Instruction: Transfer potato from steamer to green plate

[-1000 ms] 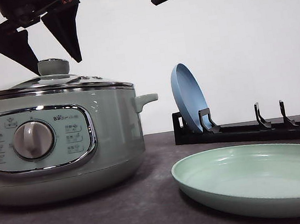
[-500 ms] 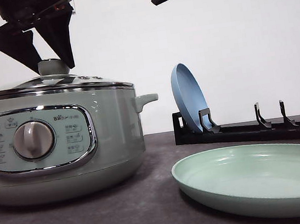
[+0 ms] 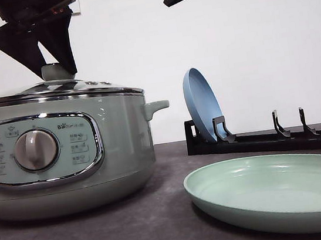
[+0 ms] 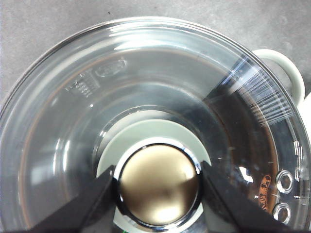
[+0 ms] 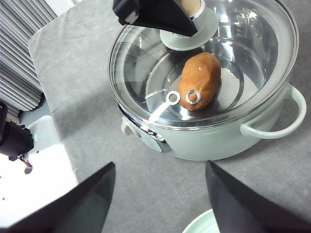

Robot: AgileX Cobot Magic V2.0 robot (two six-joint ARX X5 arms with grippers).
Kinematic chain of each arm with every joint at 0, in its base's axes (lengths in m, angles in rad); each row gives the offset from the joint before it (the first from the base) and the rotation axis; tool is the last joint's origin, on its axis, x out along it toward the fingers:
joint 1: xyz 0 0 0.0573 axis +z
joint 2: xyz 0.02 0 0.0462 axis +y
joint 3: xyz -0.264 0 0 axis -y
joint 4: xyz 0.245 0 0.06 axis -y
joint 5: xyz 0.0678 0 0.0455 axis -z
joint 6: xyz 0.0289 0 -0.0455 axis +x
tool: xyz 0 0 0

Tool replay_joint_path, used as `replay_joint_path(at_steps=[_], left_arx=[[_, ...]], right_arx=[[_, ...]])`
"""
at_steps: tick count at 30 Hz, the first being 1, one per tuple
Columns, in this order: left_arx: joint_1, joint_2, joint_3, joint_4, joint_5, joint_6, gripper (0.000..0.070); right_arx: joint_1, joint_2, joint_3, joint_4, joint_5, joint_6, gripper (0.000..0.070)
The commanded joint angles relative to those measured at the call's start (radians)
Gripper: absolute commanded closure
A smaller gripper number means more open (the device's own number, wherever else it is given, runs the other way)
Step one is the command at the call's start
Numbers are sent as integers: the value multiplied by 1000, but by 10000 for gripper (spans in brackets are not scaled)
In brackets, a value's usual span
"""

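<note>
Grey worktop (image 3: 104,234), steamer (image 3: 64,150) lidded beside green plate (image 3: 276,190).
Left end effector (image 4: 158,182) brackets the lid knob (image 4: 158,185); right end effector (image 5: 158,199) spread wide, empty; potato (image 5: 199,80) inside.

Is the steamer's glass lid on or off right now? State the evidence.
On. The glass lid sits on the steamer rim, the potato visible beneath it; the left gripper's fingers flank the knob.

The left pincer (image 3: 49,68) has come down and narrowed, its fingers (image 4: 95,201) now bracketing the lid knob (image 3: 57,71).
</note>
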Motion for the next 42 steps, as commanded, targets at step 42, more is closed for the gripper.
replay_joint_path(at_steps=[42], left_arx=[[414, -311, 28, -84, -144, -32, 697]], right_arx=[[5, 11, 20, 9, 0, -2, 332]])
